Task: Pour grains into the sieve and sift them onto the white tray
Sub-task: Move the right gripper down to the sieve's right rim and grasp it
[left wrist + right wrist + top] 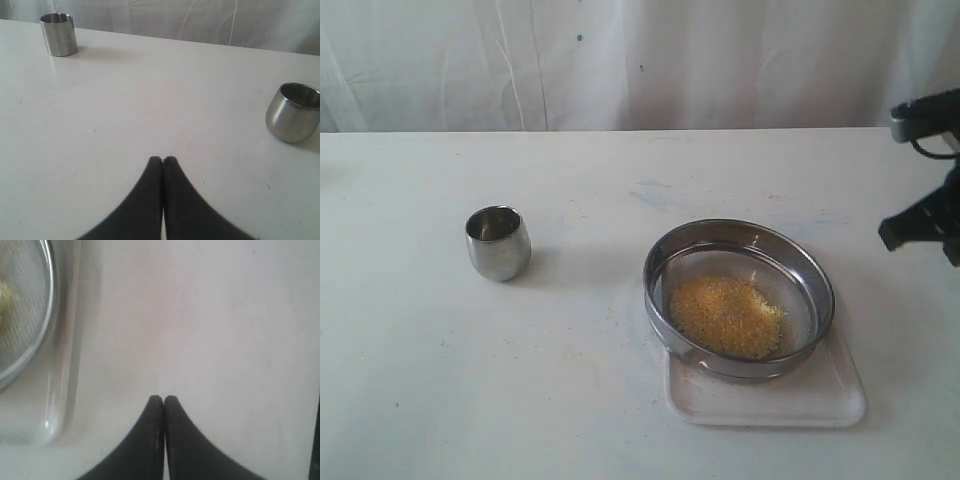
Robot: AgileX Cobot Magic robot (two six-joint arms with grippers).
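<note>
The round steel sieve (739,297) rests on the white tray (820,405), right of the table's middle. A heap of yellow grains (725,315) lies on its mesh. In the right wrist view the sieve (22,315) and the tray's rim (55,415) show beside my right gripper (163,398), which is shut and empty over bare table. Part of the right arm (930,220) hangs at the right edge of the exterior view. My left gripper (163,159) is shut, empty, well above the table; it does not show in the exterior view.
A small rounded steel cup (498,242) stands upright left of the sieve; the same cup (294,112) appears in the left wrist view. A second, straight-sided steel cup (58,34) stands farther off. A white curtain (640,60) backs the table.
</note>
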